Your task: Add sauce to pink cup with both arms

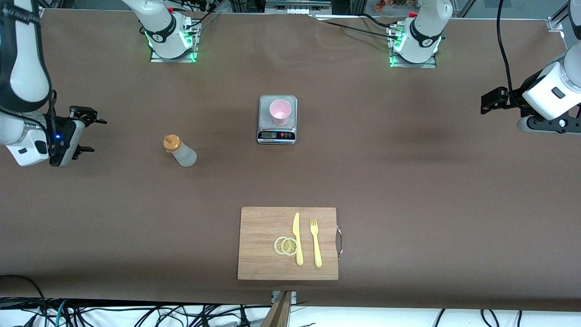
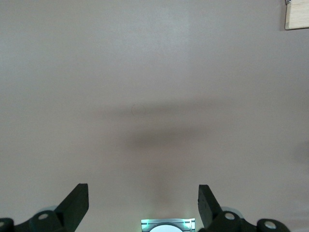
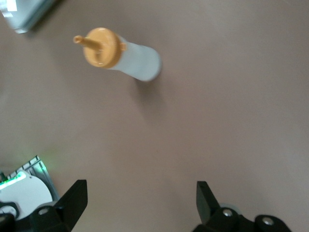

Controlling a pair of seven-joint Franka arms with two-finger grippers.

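The sauce bottle (image 1: 180, 151), translucent whitish with an orange nozzle cap, stands on the brown table toward the right arm's end; it also shows in the right wrist view (image 3: 120, 54). The pink cup (image 1: 280, 111) stands on a small grey scale (image 1: 277, 131) at the table's middle. My right gripper (image 1: 93, 135) is open and empty, above the table beside the bottle, apart from it; its jaws (image 3: 141, 205) frame bare table. My left gripper (image 1: 486, 101) hangs over the left arm's end of the table, open and empty in the left wrist view (image 2: 143, 205).
A wooden cutting board (image 1: 263, 227) lies nearer the front camera than the scale, with a yellow knife (image 1: 297, 238), a yellow fork (image 1: 315, 242) and two lemon slices (image 1: 286, 245) on it. A corner of the board shows in the left wrist view (image 2: 297, 17). Two green-lit arm bases (image 1: 171, 41) stand at the farthest edge.
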